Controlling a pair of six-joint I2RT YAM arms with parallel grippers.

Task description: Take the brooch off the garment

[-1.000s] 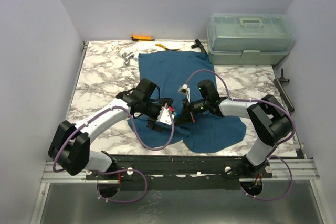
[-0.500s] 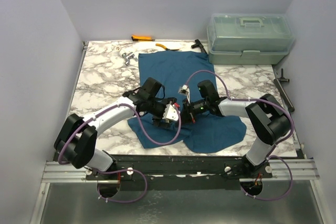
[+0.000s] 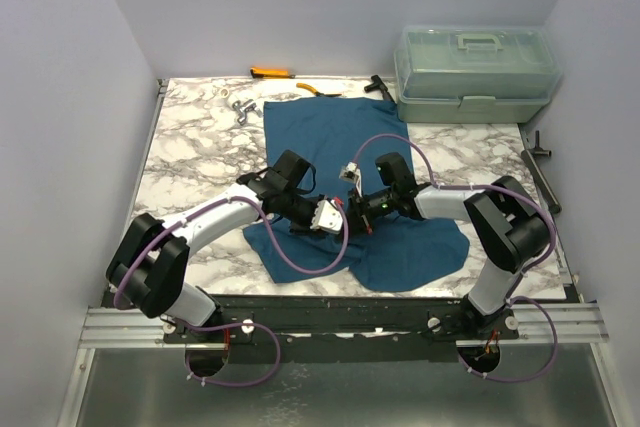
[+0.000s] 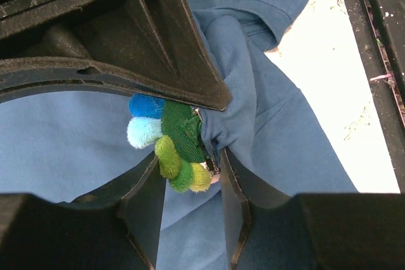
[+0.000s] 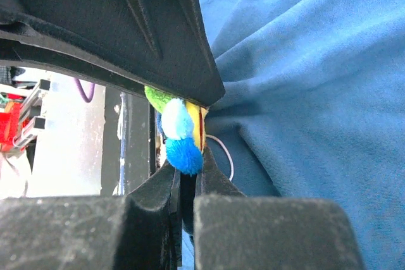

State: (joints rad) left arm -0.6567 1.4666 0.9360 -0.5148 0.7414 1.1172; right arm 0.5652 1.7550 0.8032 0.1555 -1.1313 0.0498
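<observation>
Marble-patterned white table (image 3: 190,157), seen from above. A large dark teal-blue cloth T-shirt, the garment (image 3: 330,132), lies across its middle, with its near hem close to the table's near edge. A clear lidded plastic box (image 3: 475,72) stands at the far right corner, well apart from the work.

The left gripper (image 3: 330,217) and right gripper (image 3: 352,213) meet tip to tip over the near half of the garment. Both are at the task's thing, and neither is nearer.

The brooch (image 4: 180,134) is a small cluster of fuzzy beads, blue, pale blue and yellow-green, round a dark green centre. It sits on a raised fold of cloth between the two grippers and is hidden in the top view.

The left fingers (image 4: 142,213) stand partly apart, and the brooch's yellow-green end fills the gap, touching both. The right fingers (image 5: 152,207) are pressed together at the blue end (image 5: 183,153). Whether they nip bead or cloth cannot be told.

The bead row runs from one gripper toward the other. Judged from this, parting the arms along that line would draw out the pin, and bare marble behind the left arm leaves room for it.
</observation>
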